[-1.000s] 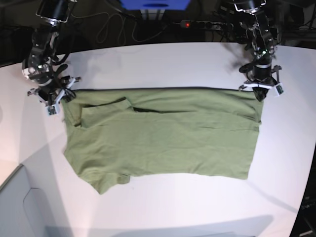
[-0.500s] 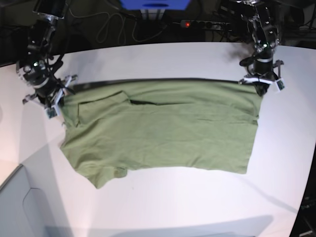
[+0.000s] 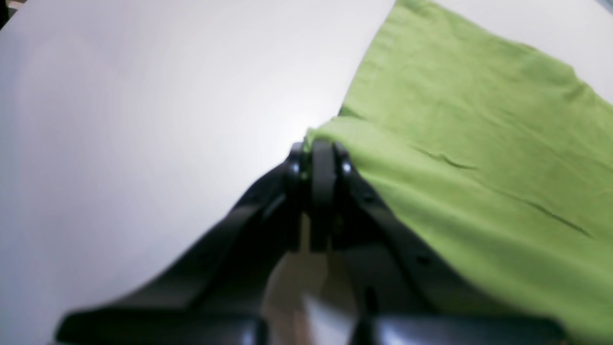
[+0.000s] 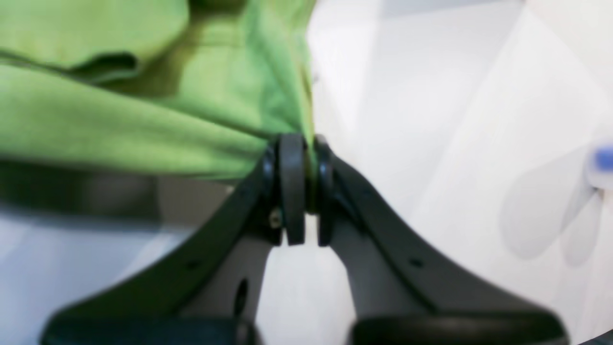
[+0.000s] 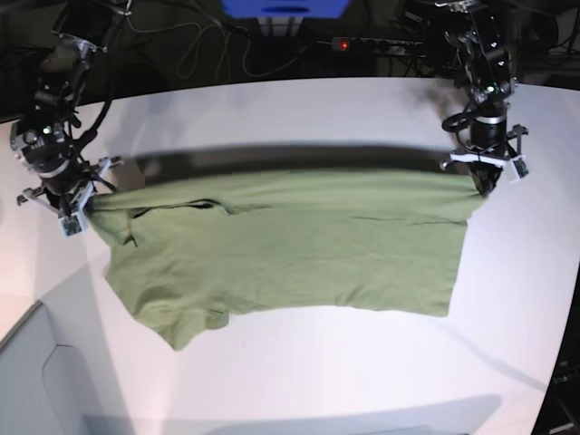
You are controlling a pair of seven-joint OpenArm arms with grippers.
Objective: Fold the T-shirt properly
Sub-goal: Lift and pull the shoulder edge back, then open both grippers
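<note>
There is one T-shirt, two grippers and one white table, with a power strip and a blue box in the dark strip along the top of the base view. The olive-green T-shirt stretches across the middle of the base view, its upper edge raised off the table and pulled into a nearly straight line between the two grippers, while its lower part lies on the white surface and sags toward the lower left, where one sleeve hangs out. The left gripper, at the upper right of the base view, has its jaws pressed together on the shirt's right-hand upper corner; the left wrist view shows the cloth pinched at the black tips and spreading away to the right. The right gripper, at the left edge of the base view, is likewise clamped on the opposite corner, and the right wrist view shows green folds gathered into the closed tips. Compared with half a second ago, both grippers sit lower in the frame and the right one is farther left, the top edge is higher off the table, and a broad blurred shadow now lies above the shirt.
</note>
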